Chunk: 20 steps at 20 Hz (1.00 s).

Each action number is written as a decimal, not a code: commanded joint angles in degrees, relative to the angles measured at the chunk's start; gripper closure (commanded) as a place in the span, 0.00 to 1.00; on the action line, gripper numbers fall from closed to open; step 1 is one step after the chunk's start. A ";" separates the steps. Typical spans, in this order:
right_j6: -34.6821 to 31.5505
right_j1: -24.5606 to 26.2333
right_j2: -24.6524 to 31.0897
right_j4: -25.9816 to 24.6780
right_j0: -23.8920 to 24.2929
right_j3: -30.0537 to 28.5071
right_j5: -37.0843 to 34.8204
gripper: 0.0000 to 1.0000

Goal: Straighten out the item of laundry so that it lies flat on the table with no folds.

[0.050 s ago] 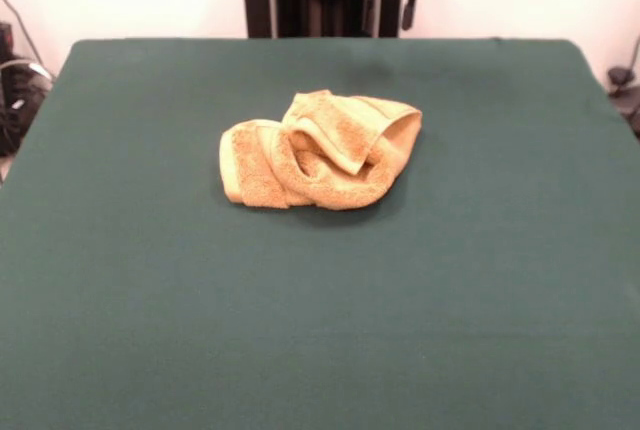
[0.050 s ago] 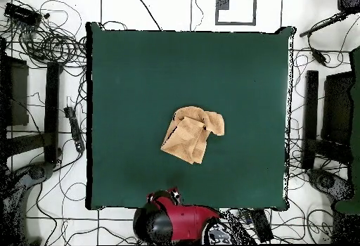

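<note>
A golden-orange towel (image 1: pixel 318 152) lies crumpled near the middle of the green table (image 1: pixel 150 280) — folded over itself in thick rolls, nothing else on the cloth around it. Beyond the far edge, against a white wall, the red-and-black arm's gripper (image 1: pixel 392 12) hangs drawn back, touching nothing — its fingers spread open.

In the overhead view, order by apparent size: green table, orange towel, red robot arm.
1. Dark green felt-covered table
2. Red and black robot arm, only partly seen
3. Crumpled golden-orange terry towel.
</note>
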<state>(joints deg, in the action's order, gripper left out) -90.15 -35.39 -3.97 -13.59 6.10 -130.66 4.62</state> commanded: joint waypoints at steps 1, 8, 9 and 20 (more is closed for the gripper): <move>-10.87 0.85 1.62 0.09 -0.76 -0.41 2.26 0.00; -9.37 -12.32 3.92 0.21 2.18 -6.79 -6.89 0.00; -9.16 -14.50 4.39 0.42 2.61 -8.09 -8.35 0.00; -7.46 -31.39 8.01 4.71 4.49 -16.44 -20.52 0.00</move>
<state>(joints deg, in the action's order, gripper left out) -90.15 -59.20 -3.61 -13.30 10.43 -141.56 -7.16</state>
